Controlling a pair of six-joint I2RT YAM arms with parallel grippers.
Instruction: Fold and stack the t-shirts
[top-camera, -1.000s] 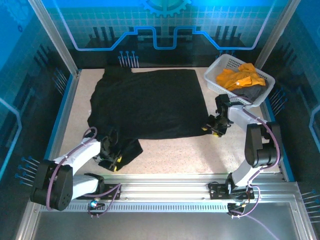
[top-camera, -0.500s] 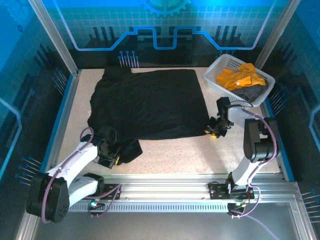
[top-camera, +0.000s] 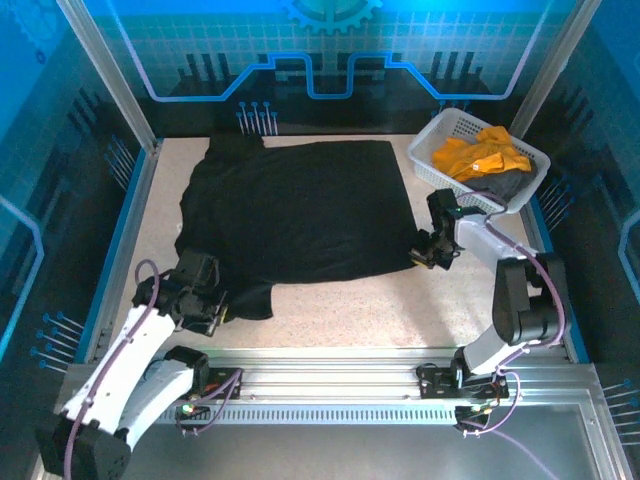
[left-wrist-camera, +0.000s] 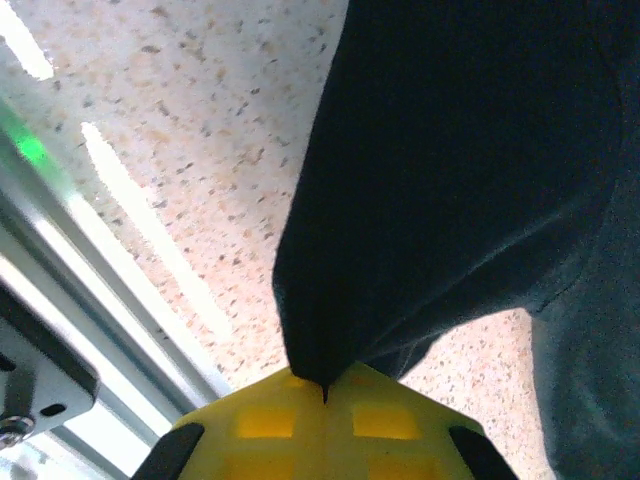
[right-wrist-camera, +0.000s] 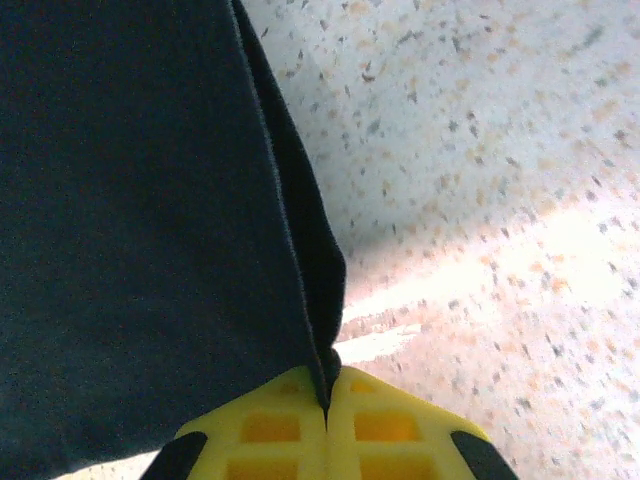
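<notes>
The black t-shirt lies spread on the table, its near-left edge pinched in the left gripper and its near-right hem corner in the right gripper, both sets of jaws pressed together on fabric. Each bite looks shallow, so a quick or uneven lift could pull an edge free and skew the fold.

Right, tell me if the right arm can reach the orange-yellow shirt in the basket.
Probably, once freed: the orange-yellow t-shirt lies uncovered in the white lattice basket just beyond the right gripper, which is shut on the large black t-shirt.
</notes>
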